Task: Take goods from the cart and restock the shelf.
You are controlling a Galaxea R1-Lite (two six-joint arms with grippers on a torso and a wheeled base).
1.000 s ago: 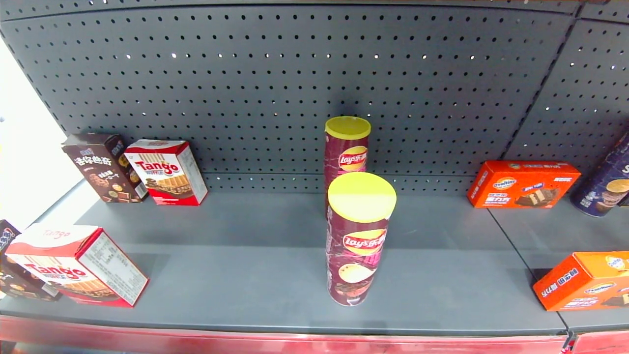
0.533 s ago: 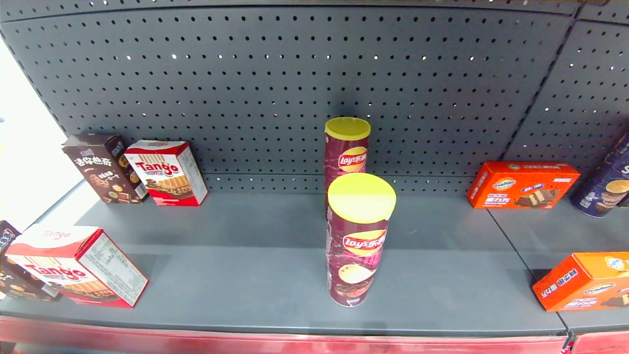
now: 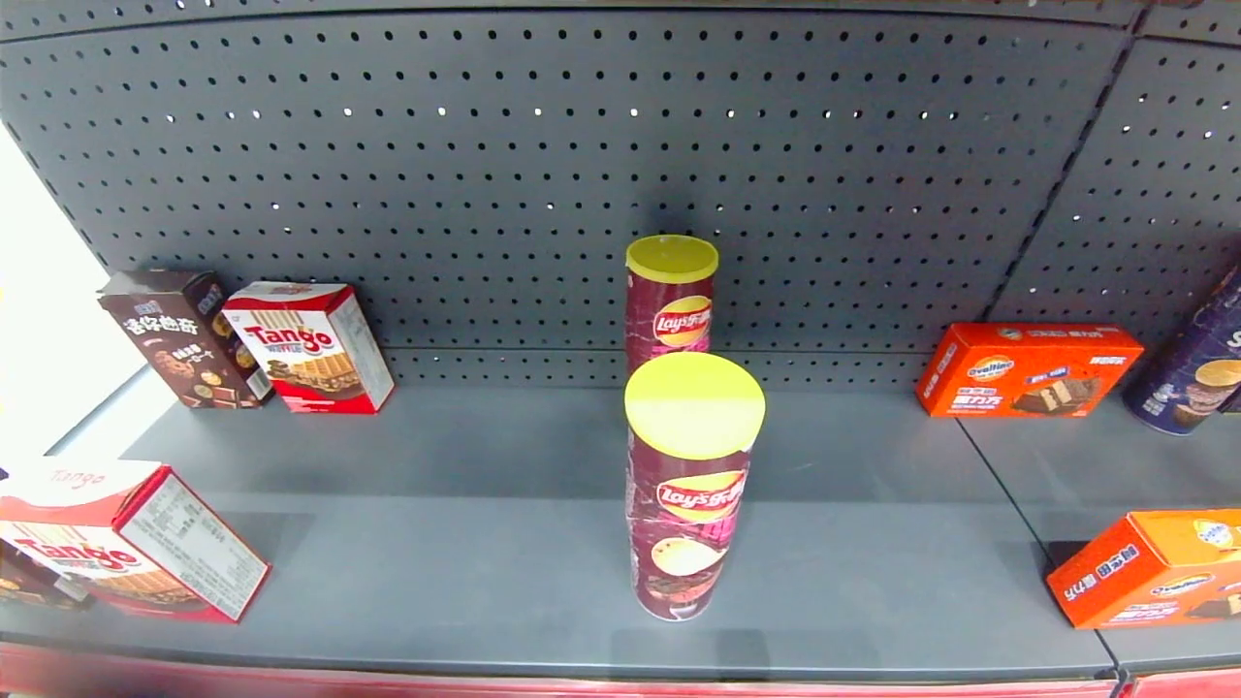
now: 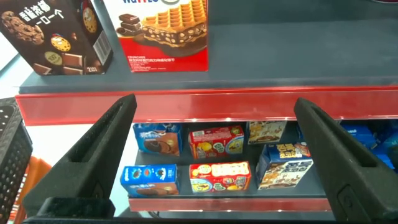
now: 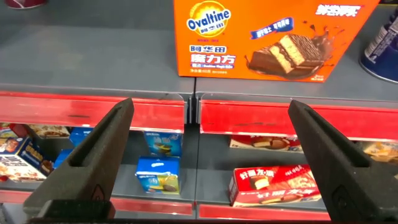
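We are seeing a round logo badge with lettering on the front can (image 3: pixel 690 504) and the rear can (image 3: pixel 669 301), both upright on the grey shelf. Just ahead of the left claw (image 4: pixel 214 102), a brown box (image 4: pixel 56 34) and a red box (image 4: pixel 165 31) are carrying large printed names. Ahead of the right claw (image 5: pixel 211 104), an orange box (image 5: pixel 273 37) is showing a logo and characters.

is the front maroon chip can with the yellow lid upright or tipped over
Upright: the front maroon cylindrical chip can stands on its base on the grey shelf, yellow lid on top.
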